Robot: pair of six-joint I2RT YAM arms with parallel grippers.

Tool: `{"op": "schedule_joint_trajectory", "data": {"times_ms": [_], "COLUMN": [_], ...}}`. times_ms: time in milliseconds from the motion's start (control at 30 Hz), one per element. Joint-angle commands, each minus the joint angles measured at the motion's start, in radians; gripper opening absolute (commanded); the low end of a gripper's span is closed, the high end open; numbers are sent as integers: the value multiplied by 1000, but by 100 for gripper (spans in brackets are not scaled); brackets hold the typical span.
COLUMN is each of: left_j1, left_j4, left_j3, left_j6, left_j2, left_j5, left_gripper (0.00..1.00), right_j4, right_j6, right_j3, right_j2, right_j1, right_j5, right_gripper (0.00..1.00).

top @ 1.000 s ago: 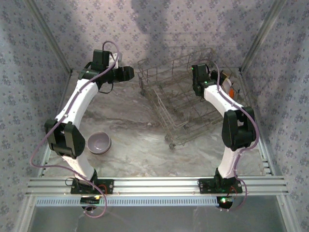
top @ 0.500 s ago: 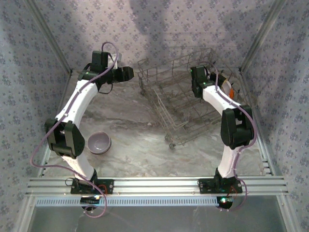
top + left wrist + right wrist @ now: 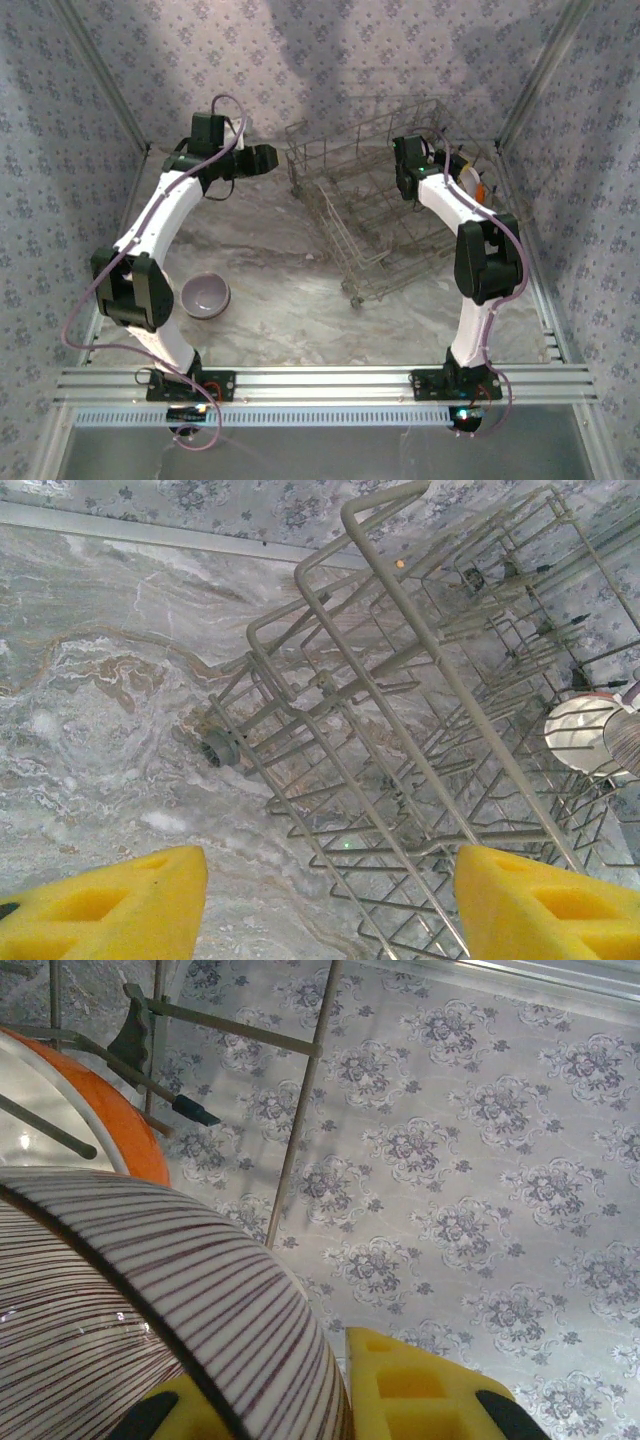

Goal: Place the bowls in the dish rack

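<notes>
The right pincer (image 3: 320, 1405) pinches the striped bowl (image 3: 150, 1290) by its rim at the dish rack (image 3: 380, 210); the left pincer (image 3: 330, 910) hangs spread.

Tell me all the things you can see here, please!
dish rack: one, grey wire, far part of the table, towards the right.
lavender bowl: one, pale purple, on the table beside the left arm.
orange bowl: one, orange outside and white inside, at the rack's right side, behind its wires.
striped bowl: one, white with thin dark stripes, beside the orange bowl.
table: one, grey marble.
walls: flowered grey-blue, around the table.
left gripper: one, yellow fingers, open, facing the rack.
right gripper: one, yellow fingers, shut on the striped bowl.
</notes>
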State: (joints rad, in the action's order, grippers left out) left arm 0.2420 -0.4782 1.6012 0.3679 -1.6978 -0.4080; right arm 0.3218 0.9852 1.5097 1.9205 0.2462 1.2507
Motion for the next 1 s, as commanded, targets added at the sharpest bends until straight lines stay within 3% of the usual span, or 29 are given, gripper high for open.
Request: {"op": "schedule_joint_trajectory", "data": {"times_ms": [0, 967], "left_j1": [-6, -6], "left_j4": [27, 59], "left_j3": [-7, -58], "left_j6": [5, 30], "left_j2": [42, 79], "left_j5": [-22, -35], "left_gripper": [67, 67], "right_j4": [-1, -65], "right_j6": [40, 76], "right_j3": [20, -55], "right_j2": [11, 32], "right_j1": [-26, -29], "right_j5": [33, 39], "right_gripper": [0, 0]}}
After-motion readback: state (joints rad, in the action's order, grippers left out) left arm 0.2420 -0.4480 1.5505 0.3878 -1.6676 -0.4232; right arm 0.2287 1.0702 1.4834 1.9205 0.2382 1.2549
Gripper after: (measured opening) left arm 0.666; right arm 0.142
